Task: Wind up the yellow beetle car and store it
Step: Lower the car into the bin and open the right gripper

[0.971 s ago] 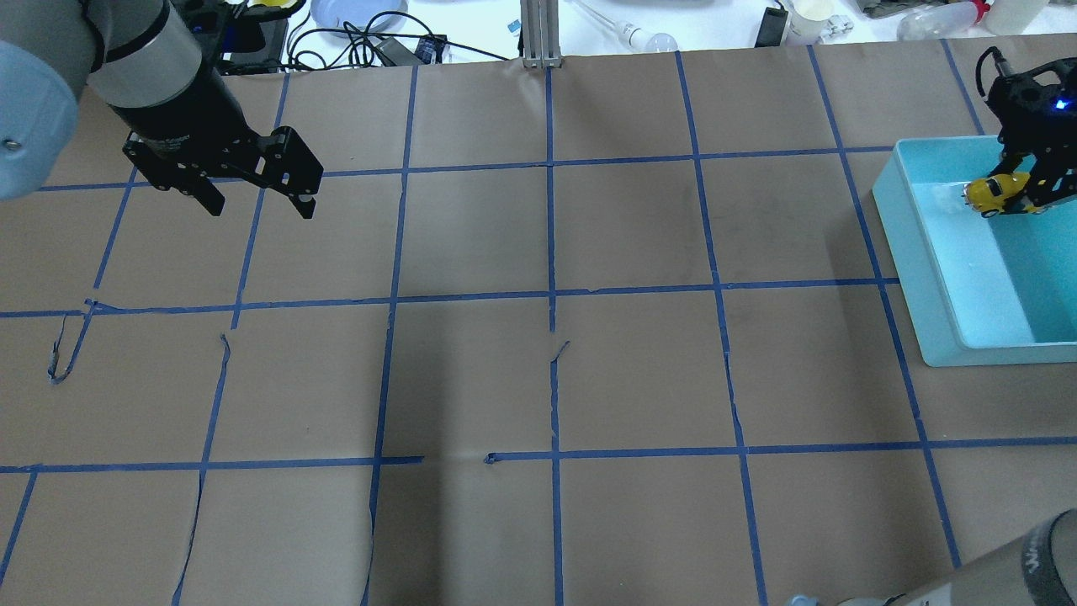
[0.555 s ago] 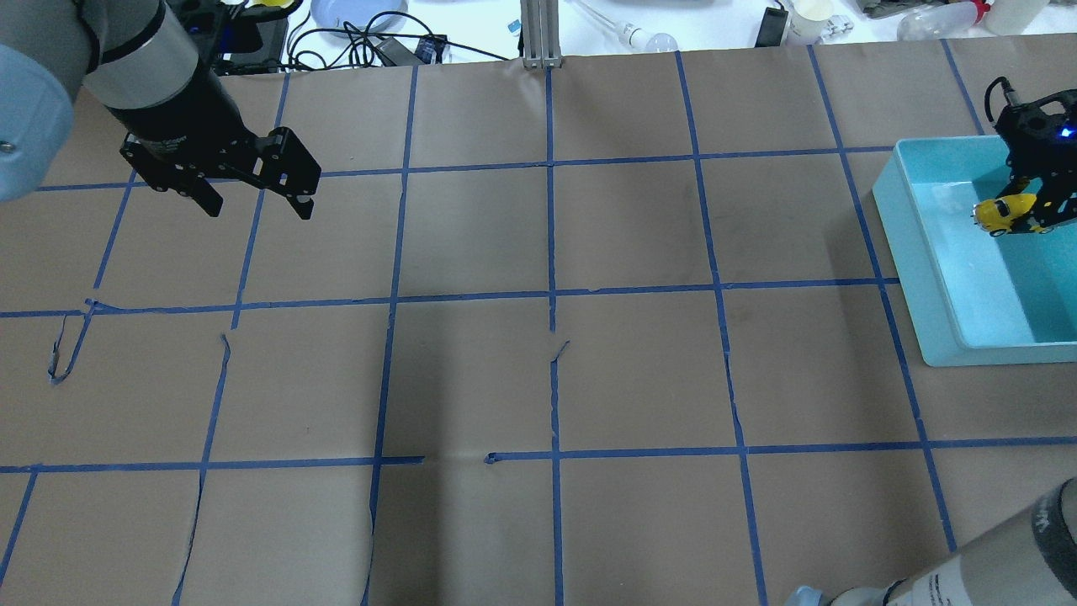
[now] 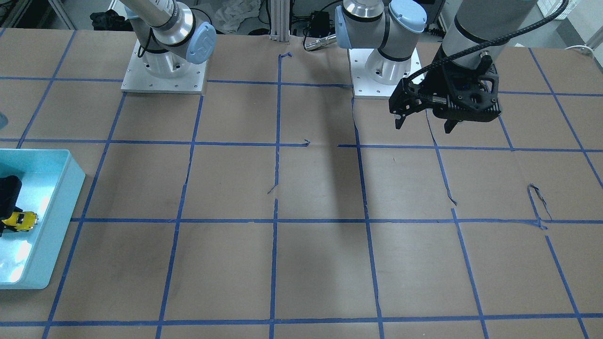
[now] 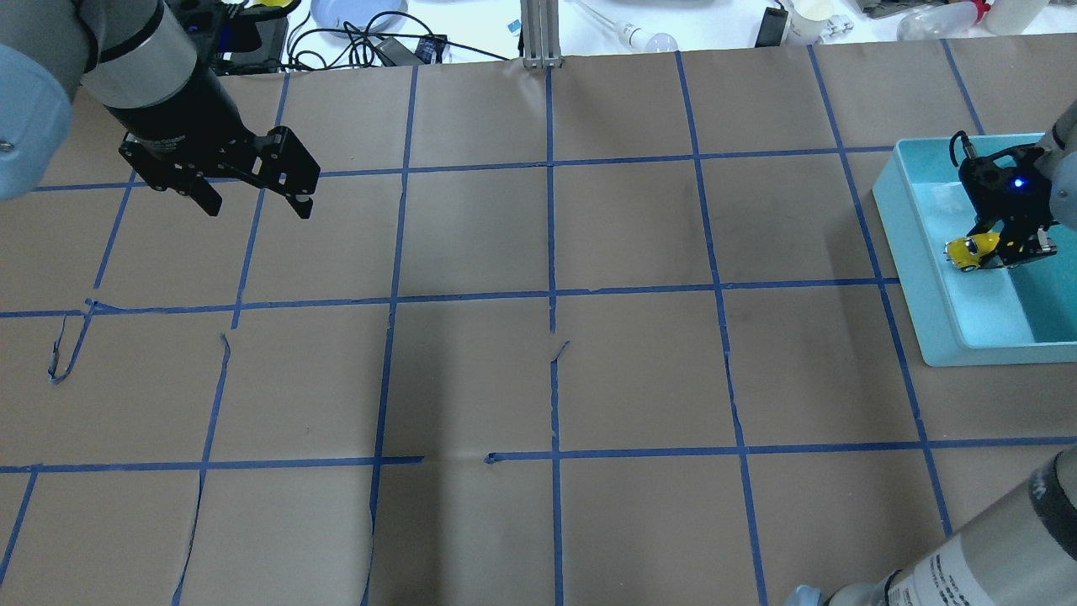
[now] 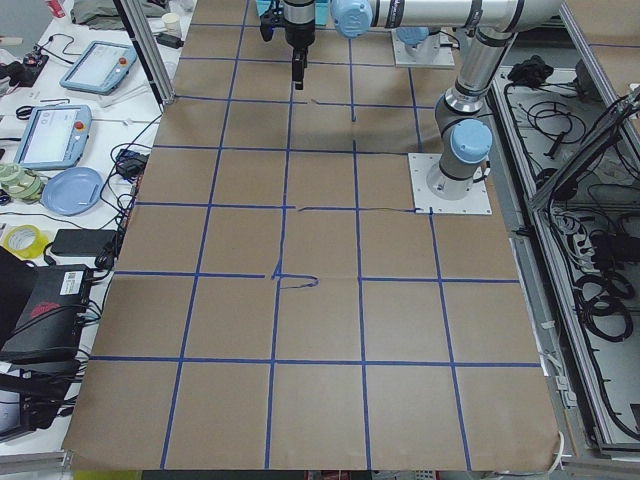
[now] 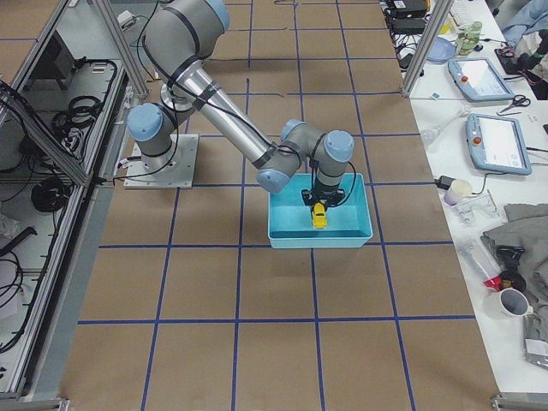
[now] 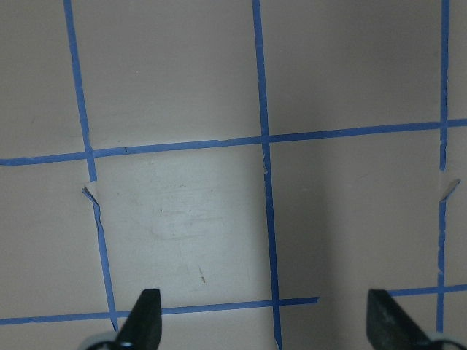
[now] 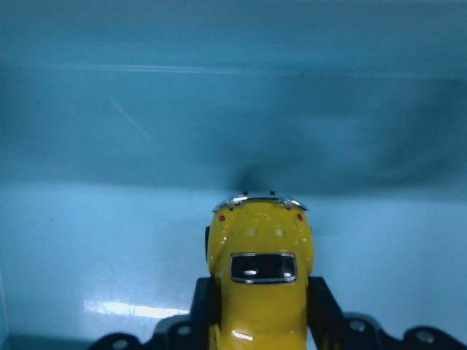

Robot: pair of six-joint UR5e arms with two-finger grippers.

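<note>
The yellow beetle car (image 4: pixel 972 249) is tiny, with dark windows and silvery bumpers. My right gripper (image 4: pixel 991 250) is shut on it inside the light blue bin (image 4: pixel 913 252), low over the bin floor. In the right wrist view the car (image 8: pixel 261 266) sits between the two black fingers (image 8: pixel 324 306), its bumper toward the bin wall. It also shows in the front view (image 3: pixel 20 220) and the right side view (image 6: pixel 318 216). My left gripper (image 4: pixel 257 200) is open and empty above the table's far left; it shows in the front view (image 3: pixel 424 123) too.
The table is covered in brown paper with a blue tape grid, torn in places (image 4: pixel 59 353). Cables, a plate and bottles lie beyond the far edge (image 4: pixel 362 17). The bin (image 3: pixel 52 207) stands at the table's right edge.
My right gripper has carried the car nearer and leftward within the bin, and lower. The left arm has barely moved.
</note>
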